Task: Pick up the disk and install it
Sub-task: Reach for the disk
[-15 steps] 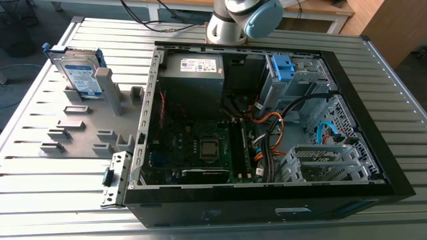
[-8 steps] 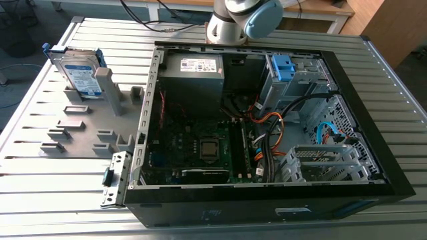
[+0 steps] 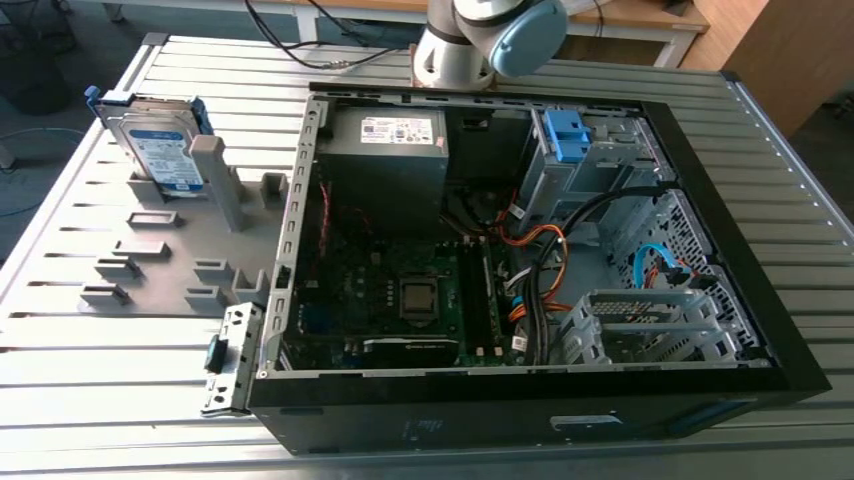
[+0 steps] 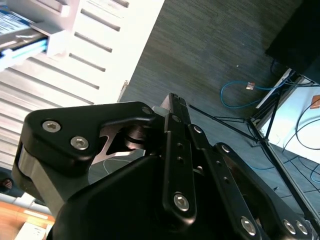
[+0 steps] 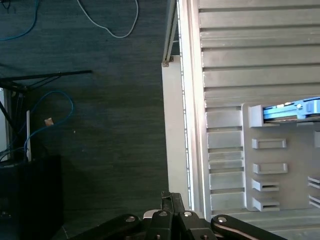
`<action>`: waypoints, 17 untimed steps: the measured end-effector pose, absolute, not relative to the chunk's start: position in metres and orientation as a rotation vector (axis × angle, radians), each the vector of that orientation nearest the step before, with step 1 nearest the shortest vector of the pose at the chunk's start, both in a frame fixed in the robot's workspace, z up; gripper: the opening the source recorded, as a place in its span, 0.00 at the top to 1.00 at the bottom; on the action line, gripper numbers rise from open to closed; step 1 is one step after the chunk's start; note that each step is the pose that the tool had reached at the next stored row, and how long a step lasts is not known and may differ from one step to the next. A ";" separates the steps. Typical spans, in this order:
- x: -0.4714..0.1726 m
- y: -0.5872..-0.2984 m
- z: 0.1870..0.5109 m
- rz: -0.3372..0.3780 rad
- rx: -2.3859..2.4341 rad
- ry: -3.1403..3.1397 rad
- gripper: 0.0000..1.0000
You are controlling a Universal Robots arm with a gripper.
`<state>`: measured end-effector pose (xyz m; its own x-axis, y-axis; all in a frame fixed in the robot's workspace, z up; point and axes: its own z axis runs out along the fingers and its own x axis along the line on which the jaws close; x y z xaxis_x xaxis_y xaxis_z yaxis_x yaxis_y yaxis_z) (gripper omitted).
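Seeing the disk [image 3: 150,140] standing on edge in a slot at the far end of the grey fixture plate [image 3: 160,285], on the exterior view's left, blue carrier framing it, label facing out. Finding fixture and open PC case [image 3: 534,415] side by side on the slatted metal table [image 3: 80,380]. Reading the disk as well apart from the case opening, not installed yet.

Showing inside the case: power supply [image 3: 387,150], motherboard [image 3: 387,290], orange cables [image 3: 541,250], blue latch piece [image 3: 567,135] on a silver cage, plus a silver drive cage [image 3: 654,325] toward the exterior view's right. Catching the arm [image 3: 487,35] behind the case.

Hanging the gripper [image 5: 170,198] just off the table edge, over dark carpet [image 5: 100,150], well clear of the disk, which is showing as a blue strip in the fixture slot in the first wrist view. Holding jaws together, nothing clamped between them, judging by both wrist views.

Picking out a blue cable [image 5: 60,107] and a white cable [image 5: 110,25] lying on the carpet.
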<state>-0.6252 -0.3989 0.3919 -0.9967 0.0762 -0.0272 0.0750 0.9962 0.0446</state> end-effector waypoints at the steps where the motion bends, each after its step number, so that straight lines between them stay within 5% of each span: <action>1: -0.621 -0.399 0.392 0.068 0.118 3.110 0.89; 17: -0.548 -0.399 0.387 0.068 0.118 3.110 0.89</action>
<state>-0.5479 -0.3989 0.3865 -0.9967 0.0763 -0.0270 0.0750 0.9962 0.0445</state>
